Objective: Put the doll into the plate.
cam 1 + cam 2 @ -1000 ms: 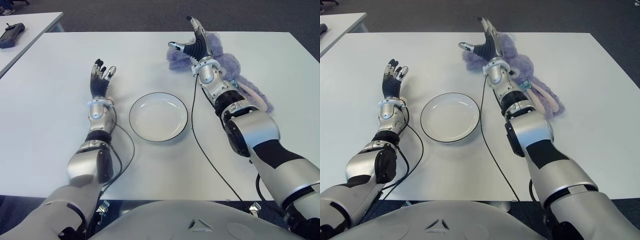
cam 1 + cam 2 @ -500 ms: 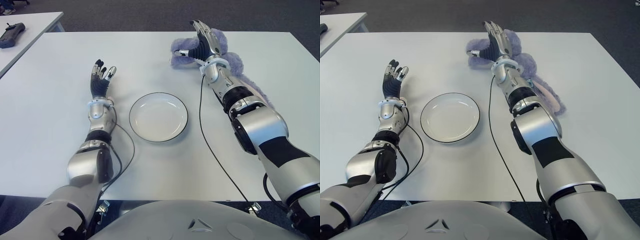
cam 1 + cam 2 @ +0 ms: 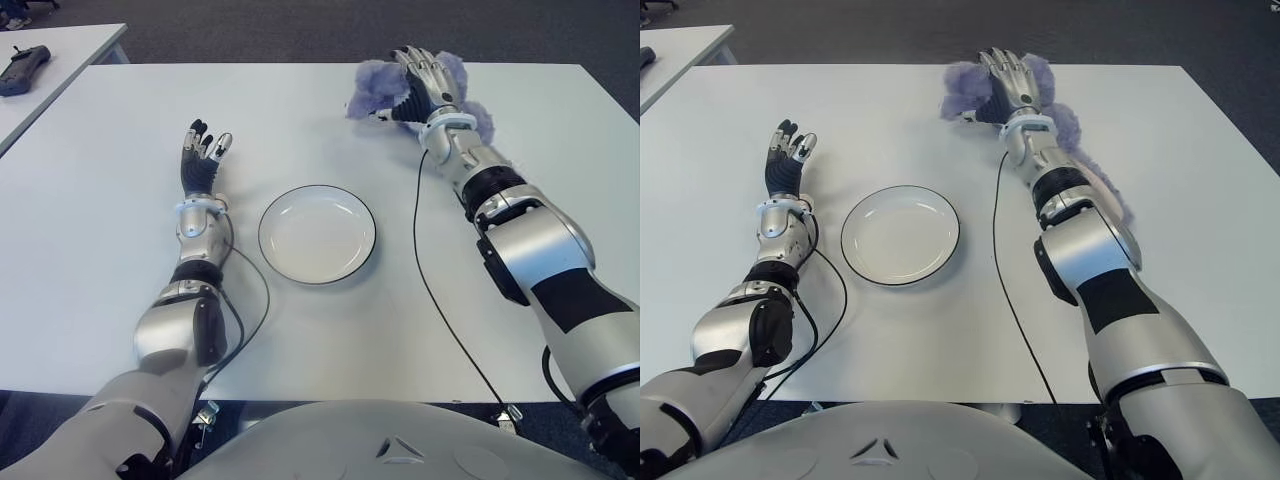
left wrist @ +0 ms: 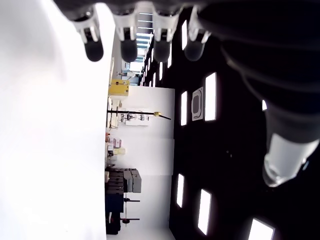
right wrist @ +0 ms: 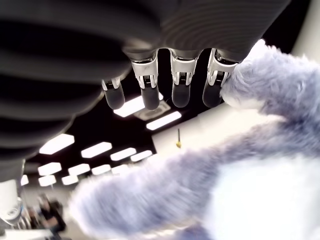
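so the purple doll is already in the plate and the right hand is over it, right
Not quite: the plate holds nothing. The purple doll lies on the table at its far side, beyond the plate, with the right hand over it, as the left eye view shows.

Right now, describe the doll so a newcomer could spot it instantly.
On the white table, look to the far edge on the robot's right, beyond the plate. The doll is there under the right hand. It is the only fluffy, lavender-purple thing on the table.
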